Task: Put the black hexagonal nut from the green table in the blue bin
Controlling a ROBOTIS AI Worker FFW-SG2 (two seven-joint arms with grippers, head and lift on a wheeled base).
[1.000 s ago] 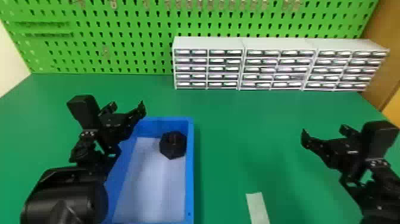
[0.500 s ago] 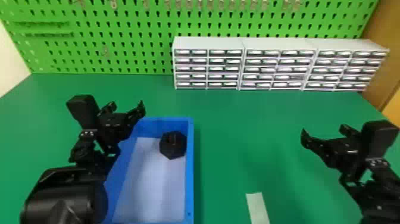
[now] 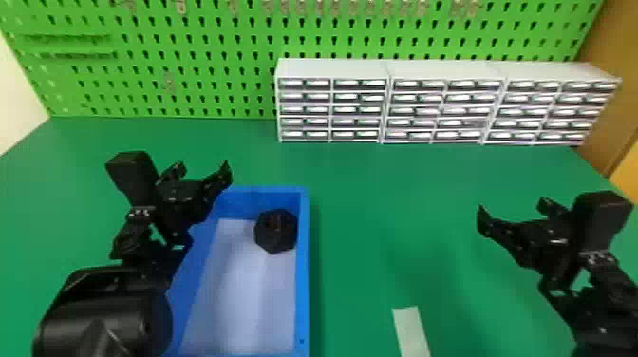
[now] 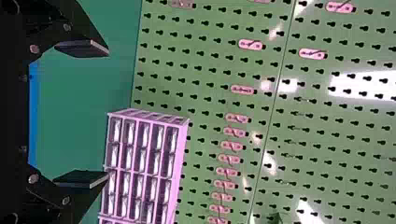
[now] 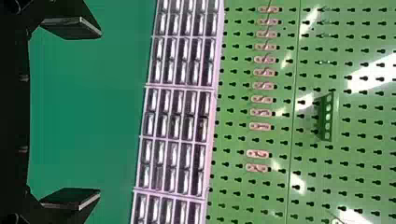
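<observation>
Black hexagonal nut (image 3: 276,231) which lies inside the blue bin (image 3: 303,285), near its far right corner, bin open and rectangular, with whitish bottom, on green table (image 3: 403,190)

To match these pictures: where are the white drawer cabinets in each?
Head view: white drawer cabinets, right of centre on the green table.
Left wrist view: beyond the left end effector, near one fingertip.
Right wrist view: stretching across beyond the right end effector's open fingers.
All views share the green pegboard behind them.

one nut (image 3: 276,231), one bin (image 3: 302,285), two pincers (image 3: 201,171), three cabinets (image 3: 332,110)
</observation>
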